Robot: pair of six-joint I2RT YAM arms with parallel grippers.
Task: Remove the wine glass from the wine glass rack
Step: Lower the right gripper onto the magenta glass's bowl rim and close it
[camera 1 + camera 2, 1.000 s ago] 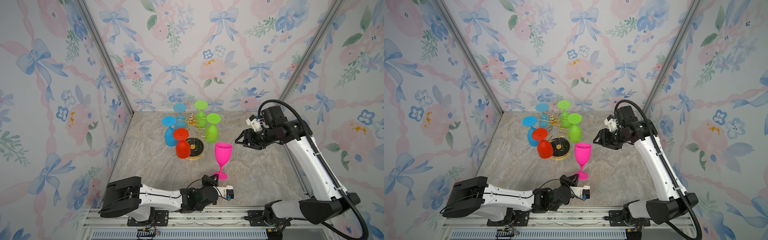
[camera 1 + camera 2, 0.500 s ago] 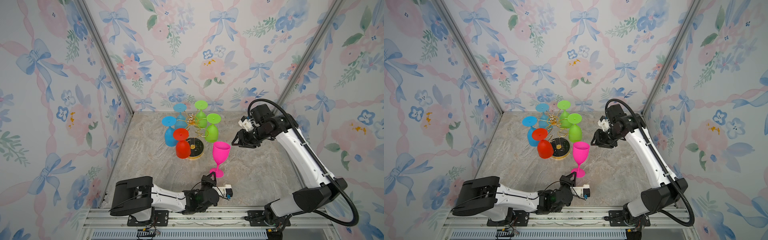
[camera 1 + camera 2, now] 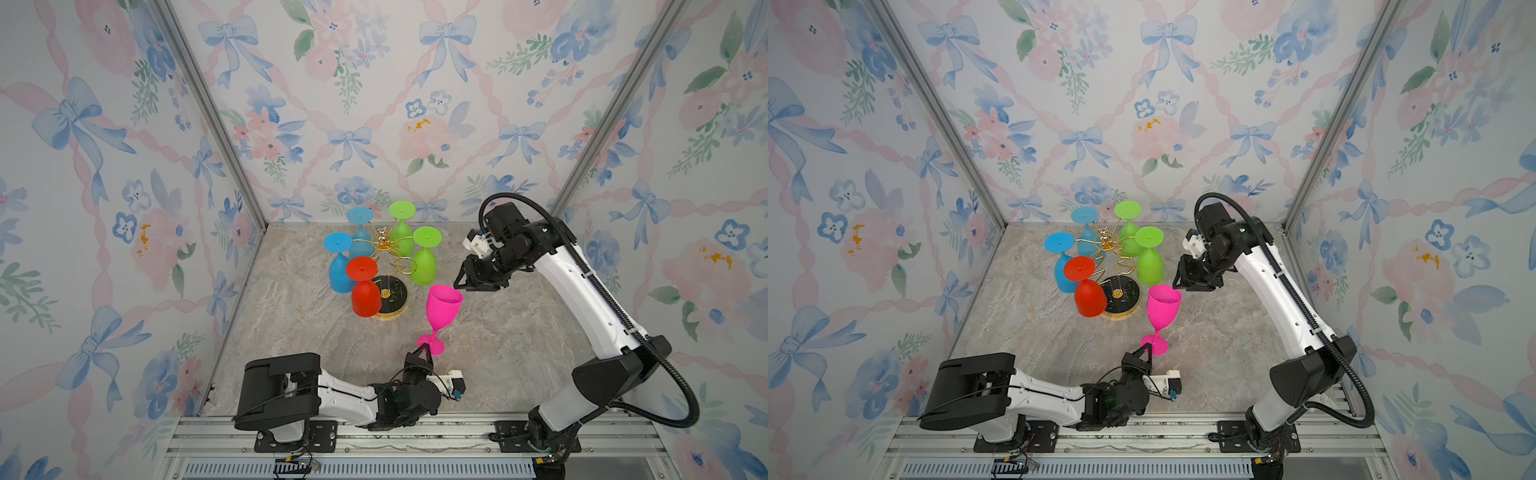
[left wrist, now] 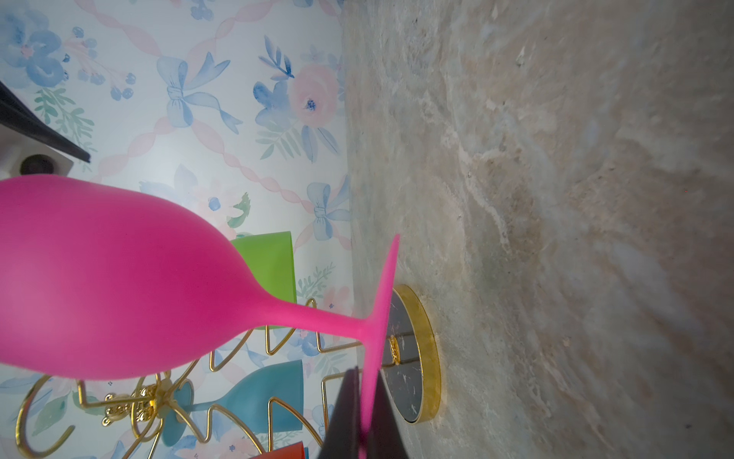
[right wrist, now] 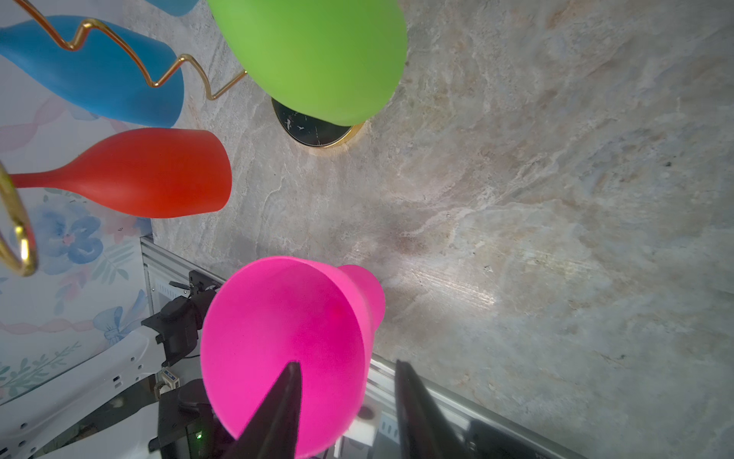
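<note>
A pink wine glass stands upright off the wine glass rack, tilted slightly. My left gripper is shut on the edge of its foot, low over the table. My right gripper hangs open at the bowl's rim. In the right wrist view one finger lies over the pink glass's mouth and the other outside it. The left wrist view shows the pink glass from the side.
On the gold rack, with its round black base, hang a red glass, two blue glasses and two green glasses, all upside down. The rack's near arm is bare. Floral walls close in three sides; a metal rail runs along the front.
My right gripper has come leftward and down to the pink glass's rim, its jaws narrowing. The left arm swung a little and the glass leans slightly more, foot still pinched.
</note>
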